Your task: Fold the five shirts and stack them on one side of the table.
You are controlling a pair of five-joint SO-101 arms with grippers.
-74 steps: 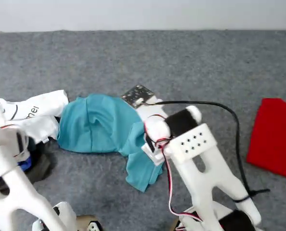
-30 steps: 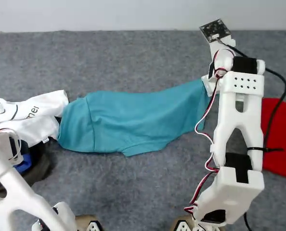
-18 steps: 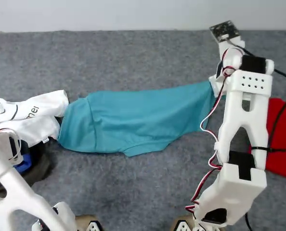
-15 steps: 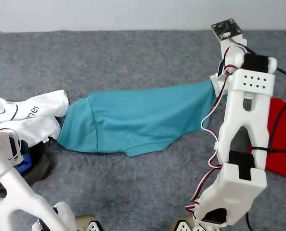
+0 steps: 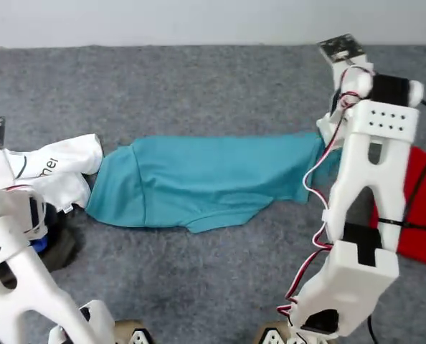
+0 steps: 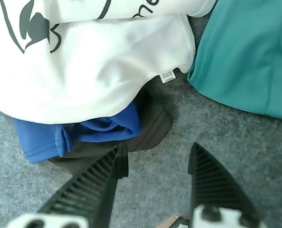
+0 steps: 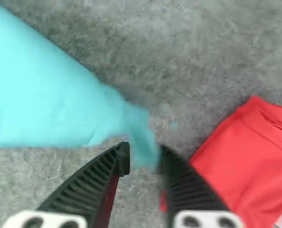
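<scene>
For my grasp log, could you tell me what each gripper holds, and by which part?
The right gripper is letting go of the teal shirt's end corner beside the red shirt; the left gripper is open, holding nothing.

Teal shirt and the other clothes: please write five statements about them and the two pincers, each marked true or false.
1. The teal shirt lies stretched out between the white shirt and the red shirt. True.
2. The red shirt lies on the white shirt. False: they are apart, at opposite ends of the teal shirt.
3. The left pincer is open and holds nothing. True.
4. The blue shirt lies on top of the white shirt. False: it lies under it.
5. The right pincer grips the red shirt. False: it is letting go of a corner of the teal shirt.
</scene>
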